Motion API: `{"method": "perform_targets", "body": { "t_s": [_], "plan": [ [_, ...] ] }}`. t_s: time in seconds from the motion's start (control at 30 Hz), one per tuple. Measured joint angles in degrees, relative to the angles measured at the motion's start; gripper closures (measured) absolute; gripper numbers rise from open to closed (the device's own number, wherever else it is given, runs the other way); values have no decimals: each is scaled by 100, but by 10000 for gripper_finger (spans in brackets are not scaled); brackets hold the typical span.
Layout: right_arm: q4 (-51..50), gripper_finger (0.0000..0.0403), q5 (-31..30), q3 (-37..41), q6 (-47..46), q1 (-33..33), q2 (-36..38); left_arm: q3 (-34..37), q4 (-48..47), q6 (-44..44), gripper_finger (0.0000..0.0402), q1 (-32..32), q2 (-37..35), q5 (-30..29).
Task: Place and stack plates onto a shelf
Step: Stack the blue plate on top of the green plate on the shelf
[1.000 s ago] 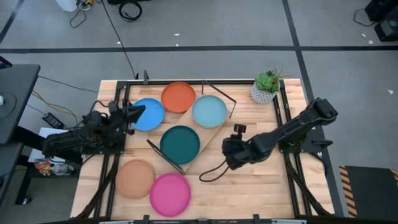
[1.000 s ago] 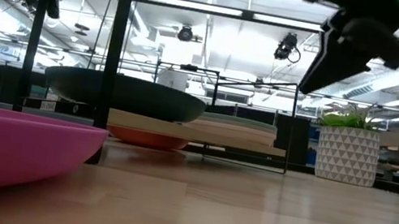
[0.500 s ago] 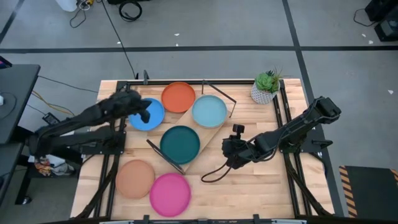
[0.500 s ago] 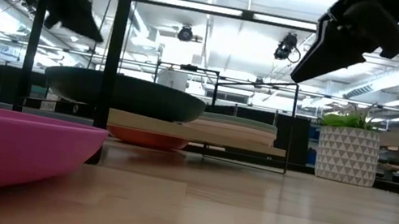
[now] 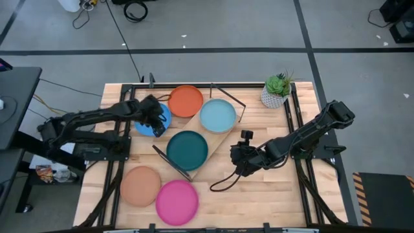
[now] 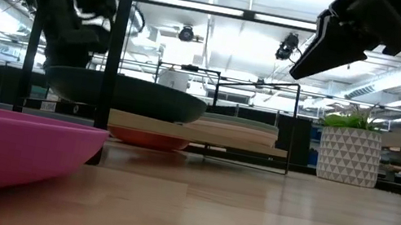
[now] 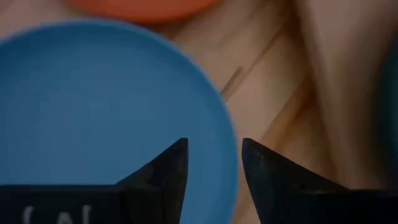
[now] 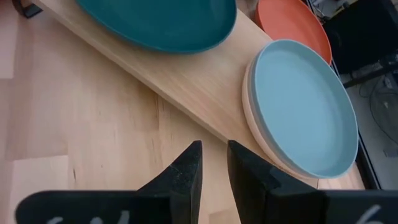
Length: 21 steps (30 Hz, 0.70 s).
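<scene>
While my left gripper [image 5: 154, 117] hovers over the round blue plate [image 5: 150, 123] on the plank surface [image 5: 259, 188], jaws spread astride its rim, my right gripper [image 5: 237, 158] waits beside the pale wooden shelf [image 5: 213, 144], jaws narrowly parted, where dark teal [image 5: 187, 150] and light teal [image 5: 217, 116] plates rest.

The left tool [image 5: 155, 120] has swung out from the worktop's left edge — now over the blue plate [image 5: 146, 125], at its rim, fingers apart.

Shelf [image 5: 222, 140] bears teal plates [image 5: 187, 149]; table [image 5: 272, 194] four others.
</scene>
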<state>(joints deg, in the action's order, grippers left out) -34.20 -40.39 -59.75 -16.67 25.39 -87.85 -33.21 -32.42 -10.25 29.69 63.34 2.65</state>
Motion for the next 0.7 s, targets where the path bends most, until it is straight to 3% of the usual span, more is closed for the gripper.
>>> {"method": "perform_targets", "body": {
  "t_s": [0.23,0.47,0.7],
  "plan": [
    [301,321,104,0,315,-15,0,-157,-14,7,239,-37,832,53],
    [317,321,140,0,333,-74,-2,-475,-58,314,239,-347,1203,-100],
    [315,321,149,0,337,-72,-2,-511,-83,539,239,-742,1582,-1124]
  ]
}}
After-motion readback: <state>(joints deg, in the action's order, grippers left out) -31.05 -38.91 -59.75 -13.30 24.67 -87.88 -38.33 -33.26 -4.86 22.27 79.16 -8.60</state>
